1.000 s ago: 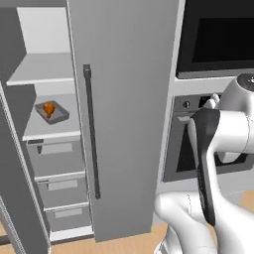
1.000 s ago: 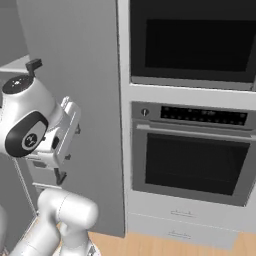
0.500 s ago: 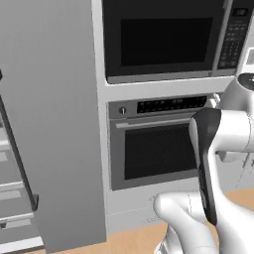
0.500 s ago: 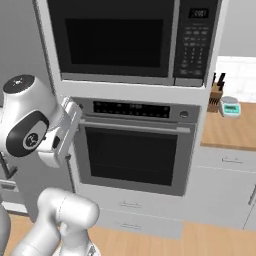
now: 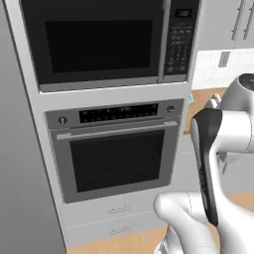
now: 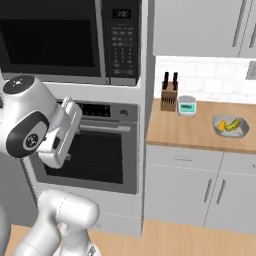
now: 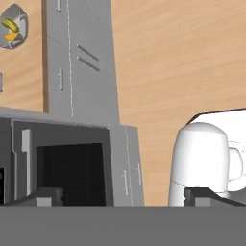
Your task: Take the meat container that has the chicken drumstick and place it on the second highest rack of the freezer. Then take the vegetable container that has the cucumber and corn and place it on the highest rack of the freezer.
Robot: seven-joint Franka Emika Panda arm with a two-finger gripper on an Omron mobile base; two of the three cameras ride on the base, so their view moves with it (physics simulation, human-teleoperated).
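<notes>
The gripper (image 7: pixel 122 194) stands with its two dark fingertips (image 7: pixel 45 196) wide apart and nothing between them, pointing down past the front of the wall oven (image 6: pixel 92 150) toward the wooden floor (image 7: pixel 182 57). In the right base view the hand hangs folded in front of the wall oven's left half, beside the arm's large round joint.

The wall oven makes the landmark. It has a black glass door with a long silver bar handle (image 5: pixel 116 130) across its top, and above that a dark control strip with a knob at each end. Below the wall oven sit two shallow pale drawers (image 5: pixel 116 218). Directly above it is a built-in microwave (image 5: pixel 99 39) with a dark window and a keypad on its right side. To the left of the wall oven, a plain grey upright panel (image 5: pixel 22 188) runs the height of the left base view; whether it belongs to the freezer cannot be told.

To the right of the wall oven a wooden desk (image 6: pixel 185 132) tops grey base cabinets (image 6: pixel 200 187) with bar handles. Nearest the wall oven on it, against the tiled wall, stand a knife block (image 6: pixel 170 95) and, just beside it, a small pale digital scale (image 6: pixel 187 105). Farther right on the desk, well apart from the scale, rests the vegetable container (image 6: pixel 229 126), a grey bowl holding the cucumber (image 6: pixel 232 124) and the corn (image 6: pixel 221 125) side by side. Grey upper cabinets (image 6: pixel 200 27) hang above the desk.
</notes>
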